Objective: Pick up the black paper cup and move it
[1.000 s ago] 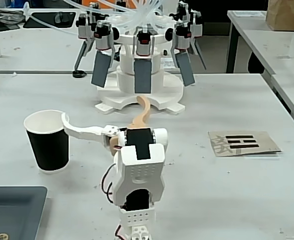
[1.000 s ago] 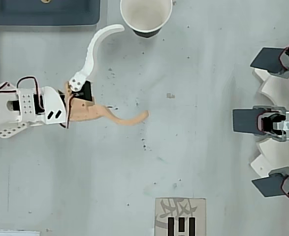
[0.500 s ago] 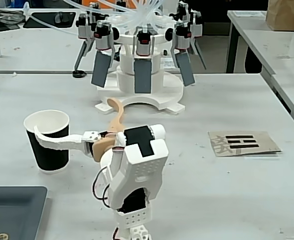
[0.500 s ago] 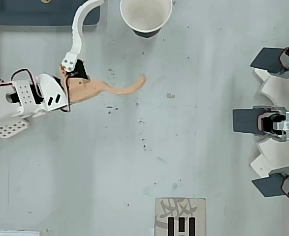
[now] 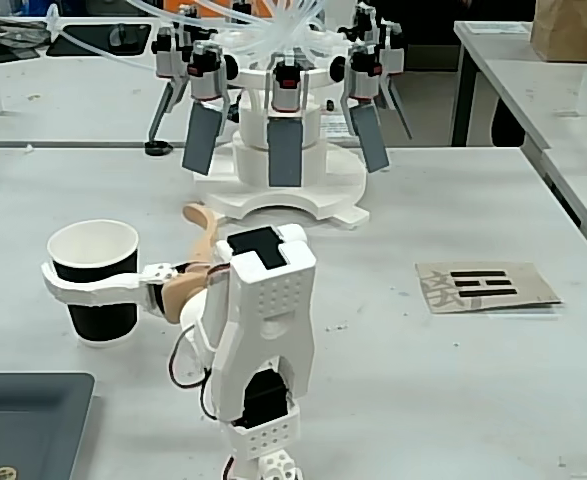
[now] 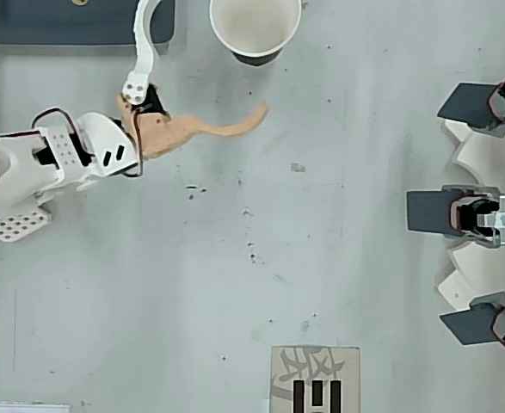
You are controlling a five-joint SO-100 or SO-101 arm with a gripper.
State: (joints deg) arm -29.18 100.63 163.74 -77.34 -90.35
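The black paper cup (image 5: pixel 101 318) stands upright on the grey table at the left of the fixed view; in the overhead view the cup (image 6: pixel 255 26) is at the top edge, its white inside showing. My gripper (image 5: pixel 118 243) (image 6: pixel 205 53) is open wide beside it. The white finger (image 5: pixel 88 287) crosses in front of the cup in the fixed view, and from overhead a gap shows between this white finger (image 6: pixel 144 39) and the cup. The tan finger (image 6: pixel 222 129) points away over the open table beside the cup. Nothing is held.
A dark tray (image 5: pixel 23 420) (image 6: pixel 63 21) lies near the cup and the arm's base. A white fixture with several dark-padded fingers (image 5: pixel 283 140) (image 6: pixel 476 215) stands at the far side. A card with printed characters (image 5: pixel 488 287) (image 6: pixel 315 379) lies flat on the table.
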